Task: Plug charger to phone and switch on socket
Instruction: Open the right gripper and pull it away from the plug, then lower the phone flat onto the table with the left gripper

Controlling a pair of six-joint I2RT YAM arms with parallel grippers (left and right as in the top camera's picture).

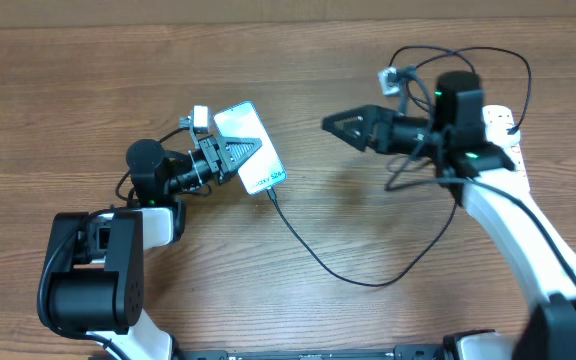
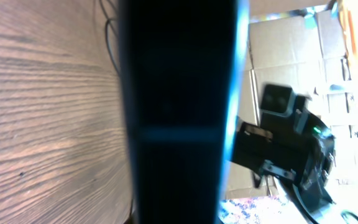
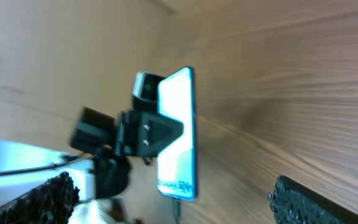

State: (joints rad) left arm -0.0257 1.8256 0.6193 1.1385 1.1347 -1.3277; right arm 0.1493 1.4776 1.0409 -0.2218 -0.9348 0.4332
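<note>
the phone (image 1: 240, 122) is clamped left of centre by the left end effector (image 1: 240, 152), the charger (image 1: 368, 284) apparently seated at its lower end. the open, empty right end effector (image 1: 333, 124) should be brought over the socket (image 1: 498, 118) and 1 switch pressed squarely.

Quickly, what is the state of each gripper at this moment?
Left gripper: closed, holding the phone.
Right gripper: open, holding nothing.
</note>
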